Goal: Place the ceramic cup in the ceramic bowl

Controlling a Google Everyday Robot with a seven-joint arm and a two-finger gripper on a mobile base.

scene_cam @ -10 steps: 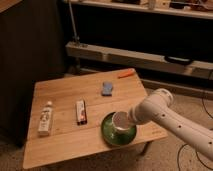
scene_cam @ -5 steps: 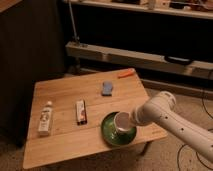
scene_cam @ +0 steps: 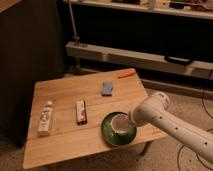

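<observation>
The ceramic bowl [scene_cam: 111,135], shallow, round and dark green, sits upright near the front right edge of the wooden table. The ceramic cup [scene_cam: 120,123], small, white and plain, lies inside the bowl with its open mouth tilted toward the camera, over the bowl's right half. The gripper [scene_cam: 130,120] is at the cup's right side, above the bowl.

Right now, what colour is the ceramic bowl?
Dark green, camera view: ceramic bowl, gripper over it.
</observation>
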